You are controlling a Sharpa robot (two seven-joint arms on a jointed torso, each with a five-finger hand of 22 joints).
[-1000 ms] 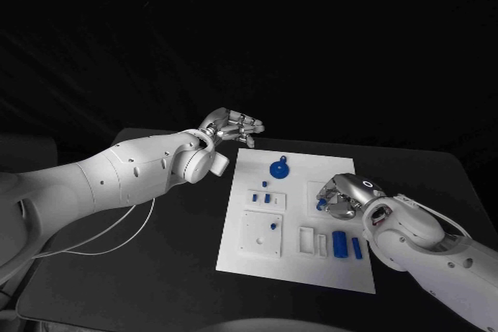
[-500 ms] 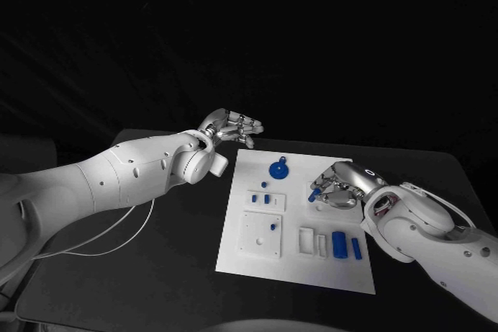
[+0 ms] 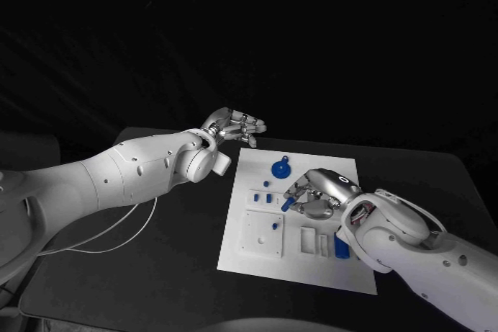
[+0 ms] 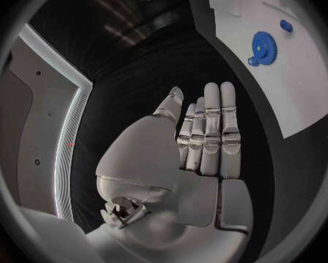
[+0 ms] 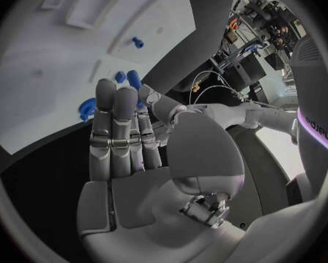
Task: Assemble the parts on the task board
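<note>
No word, number or brand can be read. The right wrist view shows dark lettering on the robot's white body, too blurred to make out.

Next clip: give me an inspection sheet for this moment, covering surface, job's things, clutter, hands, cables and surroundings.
Surface: black table, with the white task board at its middle.
Job's things: blue gear at the board's far end; small blue parts mid-board; blue parts at the near right, partly behind the right arm.
Clutter: nothing seen.
Hands: left hand off the board's far left corner, fingers extended side by side, holding nothing; right hand over mid-board, a blue part at its fingertips, grip unclear.
Cables: thin white cable looping on the table under the left arm.
Surroundings: dark backdrop beyond the table.
</note>
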